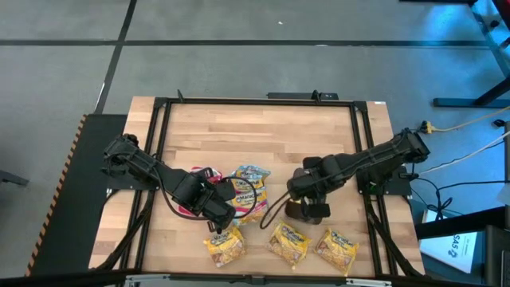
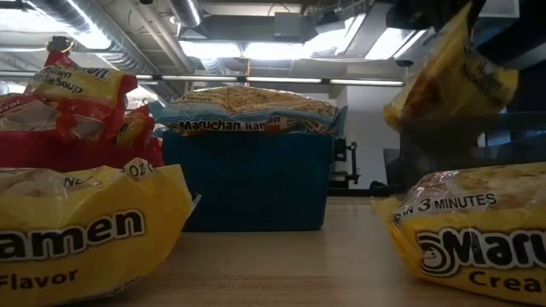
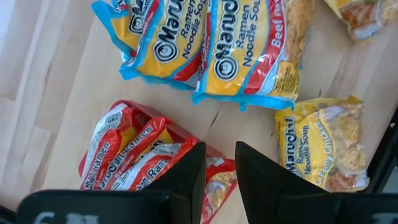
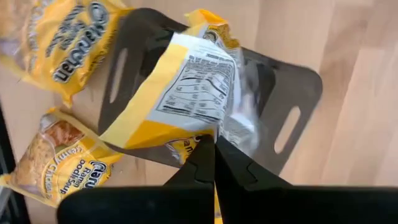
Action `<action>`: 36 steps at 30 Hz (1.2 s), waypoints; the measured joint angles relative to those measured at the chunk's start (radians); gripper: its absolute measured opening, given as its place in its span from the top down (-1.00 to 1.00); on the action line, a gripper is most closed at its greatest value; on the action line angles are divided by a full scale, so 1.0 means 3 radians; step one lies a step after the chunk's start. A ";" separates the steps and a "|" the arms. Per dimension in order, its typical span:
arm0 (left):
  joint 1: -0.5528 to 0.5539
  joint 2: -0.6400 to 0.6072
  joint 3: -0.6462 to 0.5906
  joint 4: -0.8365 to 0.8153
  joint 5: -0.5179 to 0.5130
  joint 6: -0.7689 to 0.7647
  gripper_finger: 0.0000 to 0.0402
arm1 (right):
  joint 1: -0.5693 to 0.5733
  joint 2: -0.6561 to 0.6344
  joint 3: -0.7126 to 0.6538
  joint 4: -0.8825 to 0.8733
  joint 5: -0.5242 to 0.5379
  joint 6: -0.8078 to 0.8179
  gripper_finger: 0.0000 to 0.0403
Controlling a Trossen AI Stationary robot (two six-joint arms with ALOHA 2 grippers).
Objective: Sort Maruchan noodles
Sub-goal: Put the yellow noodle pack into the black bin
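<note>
The right gripper [image 4: 214, 149] was pinched shut on the edge of a yellow noodle packet [image 4: 186, 87], held just above the dark grey bin [image 4: 292, 99]. It was judged best lowered flat inside the bin before release. The left gripper [image 3: 217, 165], jaws narrowly parted and empty, hovered over the red packets [image 3: 134, 158] beside the blue packets [image 3: 199, 46] in the blue bin.

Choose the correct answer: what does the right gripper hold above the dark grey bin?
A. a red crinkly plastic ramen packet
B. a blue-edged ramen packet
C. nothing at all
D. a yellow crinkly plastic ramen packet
D: in the right wrist view the right gripper is shut on the edge of a yellow crinkly plastic ramen packet, hanging over the dark grey bin.
</note>
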 joint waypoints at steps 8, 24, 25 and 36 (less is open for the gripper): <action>-0.0026 0.0000 0.0000 -0.0273 0.0000 -0.0002 0.60 | -0.0184 -0.0010 -0.0059 -0.0217 -0.0025 0.0325 1.00; -0.0094 -0.0001 0.0000 -0.0417 -0.0032 -0.0005 0.60 | -0.0588 -0.0037 -0.0189 -0.0232 -0.0437 0.0506 1.00; -0.0094 -0.0001 0.0000 -0.0428 -0.0032 -0.0004 0.60 | -0.0609 -0.0037 -0.0189 -0.0234 -0.0458 0.0518 1.00; -0.0094 -0.0001 0.0000 -0.0506 -0.0109 -0.0003 0.60 | -0.0826 -0.0037 -0.0352 -0.0236 -0.0628 0.0653 1.00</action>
